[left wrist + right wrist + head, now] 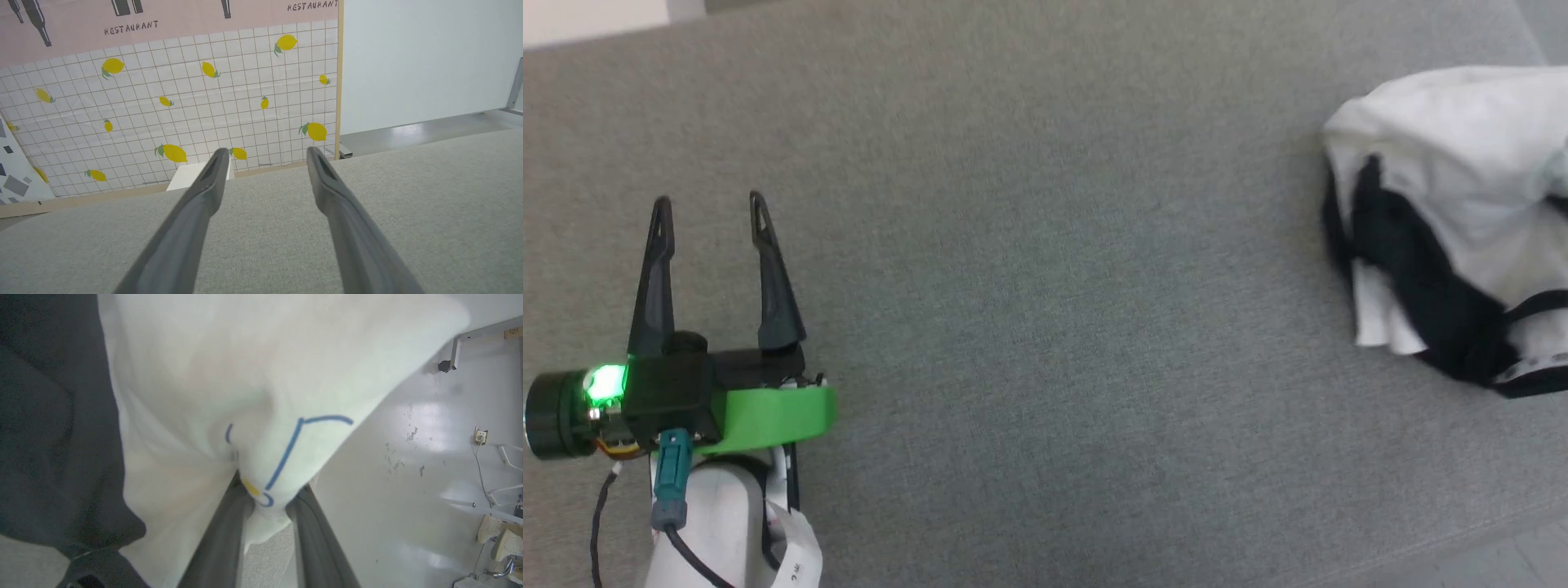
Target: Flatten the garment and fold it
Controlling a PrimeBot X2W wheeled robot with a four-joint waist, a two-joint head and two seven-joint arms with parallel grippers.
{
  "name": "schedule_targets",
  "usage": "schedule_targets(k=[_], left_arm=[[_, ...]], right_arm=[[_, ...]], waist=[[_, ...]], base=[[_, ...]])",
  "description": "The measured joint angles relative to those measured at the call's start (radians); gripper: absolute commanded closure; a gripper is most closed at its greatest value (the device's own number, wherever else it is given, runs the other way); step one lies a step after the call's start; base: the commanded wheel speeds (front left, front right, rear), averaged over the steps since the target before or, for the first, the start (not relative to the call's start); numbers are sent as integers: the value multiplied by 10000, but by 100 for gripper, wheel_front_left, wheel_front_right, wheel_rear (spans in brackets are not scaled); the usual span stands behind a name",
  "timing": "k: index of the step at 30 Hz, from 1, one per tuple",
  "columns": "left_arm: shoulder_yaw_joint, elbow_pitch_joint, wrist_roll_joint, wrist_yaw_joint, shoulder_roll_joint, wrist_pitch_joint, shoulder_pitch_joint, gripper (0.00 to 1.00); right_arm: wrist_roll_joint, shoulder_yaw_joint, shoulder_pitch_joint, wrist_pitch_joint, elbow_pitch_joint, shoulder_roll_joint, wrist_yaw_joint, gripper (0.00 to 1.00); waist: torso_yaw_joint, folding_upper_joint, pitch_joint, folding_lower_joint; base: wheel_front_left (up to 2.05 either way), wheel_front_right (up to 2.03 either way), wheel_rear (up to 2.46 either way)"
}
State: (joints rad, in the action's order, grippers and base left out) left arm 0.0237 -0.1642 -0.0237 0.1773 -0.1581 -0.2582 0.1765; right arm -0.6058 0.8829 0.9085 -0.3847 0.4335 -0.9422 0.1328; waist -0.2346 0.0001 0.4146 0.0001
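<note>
Garment (1445,204) bunched, white fold pinched in right hand (269,496); left hand (710,202) spread; backdrop (184,110) reads "RESTAURANT".

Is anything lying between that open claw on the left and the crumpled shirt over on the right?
Nothing visible. Only bare grey surface lies between the left gripper and the garment, bunched at the head view's right edge. The right gripper pinches its white cloth.

Head view looks steeply down on the grey fabric surface (1045,245); left wrist view shares that surface, skimming low toward the lemon-print wall (184,102) beyond its edge; right wrist view sits close against the garment (245,375).
</note>
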Motion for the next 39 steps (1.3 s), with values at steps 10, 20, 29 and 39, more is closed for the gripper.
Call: schedule_targets(k=[10,20,29,39], left_arm=[[493,-635,-46,165,-98,0,493,0],[709,-637,8,445,-203,0,682,0],[702,-198,290,629,-40,0,-10,0],[176,33,516,823,50,0,-1175,0]], right_arm=[[717,-1244,827,556,2429,194,0,100],[1388,-2443,1050,1028,3998,903,-2,0],[3158,-4226,1100,3373,4090,1356,0,0],[5183,-7764,294,6339,2146,3756,-2,0]], waist=[[125,0,1303,1],[547,0,1648,0],[649,0,473,-1],[757,0,-1136,-1]], base=[[0,0,0],[0,0,0],[0,0,0],[0,0,0]])
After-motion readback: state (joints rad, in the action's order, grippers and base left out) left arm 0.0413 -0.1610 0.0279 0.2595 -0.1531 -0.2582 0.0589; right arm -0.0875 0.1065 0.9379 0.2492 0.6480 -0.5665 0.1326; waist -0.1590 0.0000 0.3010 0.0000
